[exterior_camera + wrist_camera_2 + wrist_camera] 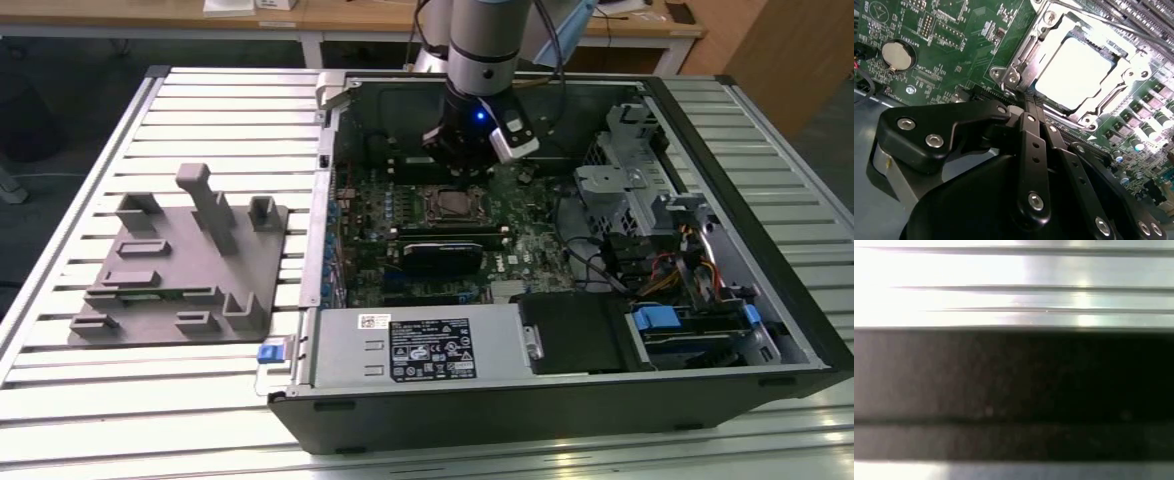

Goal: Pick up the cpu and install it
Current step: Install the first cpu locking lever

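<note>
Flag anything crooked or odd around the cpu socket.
Nothing stands out. The cpu lies flat and square inside the socket frame, and the gripper sits just beside it, holding nothing. The board shows no visible damage.

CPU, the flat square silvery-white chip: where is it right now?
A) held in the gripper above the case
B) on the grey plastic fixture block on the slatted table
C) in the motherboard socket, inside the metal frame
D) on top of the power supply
C: in the second wrist view the flat square silvery-white CPU lies in the socket inside its metal frame, beyond the black gripper, which holds nothing visible.
</note>
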`<state>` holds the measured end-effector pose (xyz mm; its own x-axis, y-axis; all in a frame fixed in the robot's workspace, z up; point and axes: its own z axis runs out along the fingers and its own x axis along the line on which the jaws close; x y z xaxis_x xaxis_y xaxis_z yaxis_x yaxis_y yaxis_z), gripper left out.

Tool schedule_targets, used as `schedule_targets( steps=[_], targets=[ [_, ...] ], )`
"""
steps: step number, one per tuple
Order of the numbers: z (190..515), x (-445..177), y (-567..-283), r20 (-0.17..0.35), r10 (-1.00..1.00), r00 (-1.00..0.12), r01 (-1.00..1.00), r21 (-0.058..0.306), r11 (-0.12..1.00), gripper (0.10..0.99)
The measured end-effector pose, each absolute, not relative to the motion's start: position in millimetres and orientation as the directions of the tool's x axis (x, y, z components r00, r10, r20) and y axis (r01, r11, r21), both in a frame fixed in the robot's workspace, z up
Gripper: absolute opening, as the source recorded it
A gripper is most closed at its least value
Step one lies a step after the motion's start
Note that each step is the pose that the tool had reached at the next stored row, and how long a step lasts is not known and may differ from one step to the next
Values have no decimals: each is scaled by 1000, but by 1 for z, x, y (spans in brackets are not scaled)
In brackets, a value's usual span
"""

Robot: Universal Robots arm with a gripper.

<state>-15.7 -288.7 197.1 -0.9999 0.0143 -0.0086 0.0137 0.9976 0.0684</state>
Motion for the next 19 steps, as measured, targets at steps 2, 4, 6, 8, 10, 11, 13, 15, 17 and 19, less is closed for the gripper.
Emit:
schedule_targets(
  steps=[2,4,6,8,10,11,13,15,17,19],
  targets=[
    [197,-15,-288,-9,13,-1000,13,81,997,106],
    [197,-15,-288,-8,13,-1000,12,92,996,106],
    [202,-16,-288,-8,12,-1000,12,92,996,106],
    [209,-16,-288,-8,12,-1000,12,93,996,106],
    [212,-15,-288,-8,12,-1000,11,92,996,106],
    [212,-15,-289,-8,12,-1000,11,92,996,106],
    [212,-16,-291,-8,12,-1000,11,92,996,106],
    [212,-15,-292,-8,12,-1000,12,92,996,106],
    [212,-15,-292,-8,12,-1000,12,92,996,106],
    [212,-15,-292,-8,12,-1000,11,92,996,106]
  ],
)
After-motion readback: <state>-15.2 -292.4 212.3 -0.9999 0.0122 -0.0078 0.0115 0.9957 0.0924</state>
